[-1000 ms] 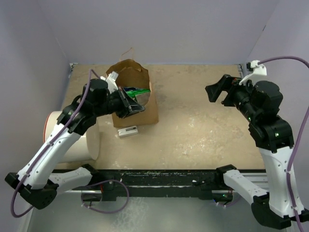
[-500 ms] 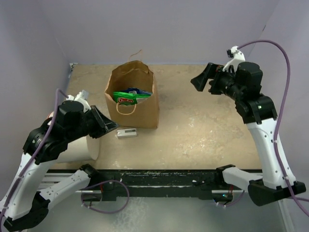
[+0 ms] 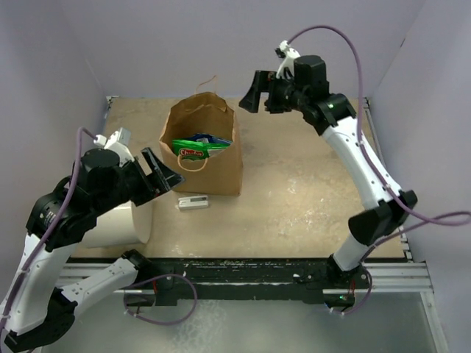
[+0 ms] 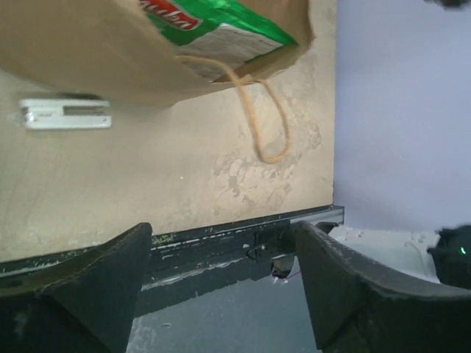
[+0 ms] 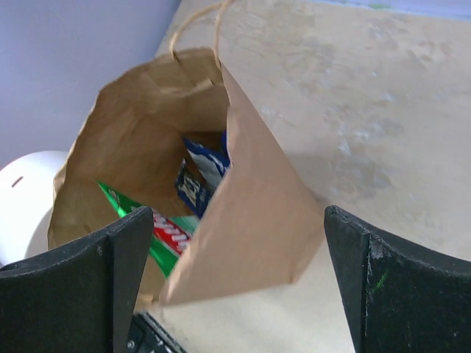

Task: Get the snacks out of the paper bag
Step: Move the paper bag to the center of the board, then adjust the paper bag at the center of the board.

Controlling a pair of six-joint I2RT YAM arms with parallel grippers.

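The brown paper bag (image 3: pixel 210 165) stands upright with its mouth open in the left half of the table. Inside it lie snacks: a bright green packet (image 3: pixel 196 150) and a blue one (image 3: pixel 209 138). Both also show in the right wrist view, green packet (image 5: pixel 159 239) and blue packet (image 5: pixel 202 173). My left gripper (image 3: pixel 161 175) is open and empty, just left of the bag and apart from it. My right gripper (image 3: pixel 253 93) hovers open just off the bag's far right corner, looking down into the bag (image 5: pixel 254 213). The left wrist view shows the bag's lower wall (image 4: pixel 88 51) and a handle (image 4: pixel 266 126).
A small white-grey bar (image 3: pixel 193 201) lies on the table just in front of the bag. A large white cylinder (image 3: pixel 118 220) lies at the near left, partly under my left arm. Purple walls close in the table on three sides.
My left gripper has pulled back out of the bag's mouth to the near left and opened. The right arm has swung left and now hangs just right of the bag.
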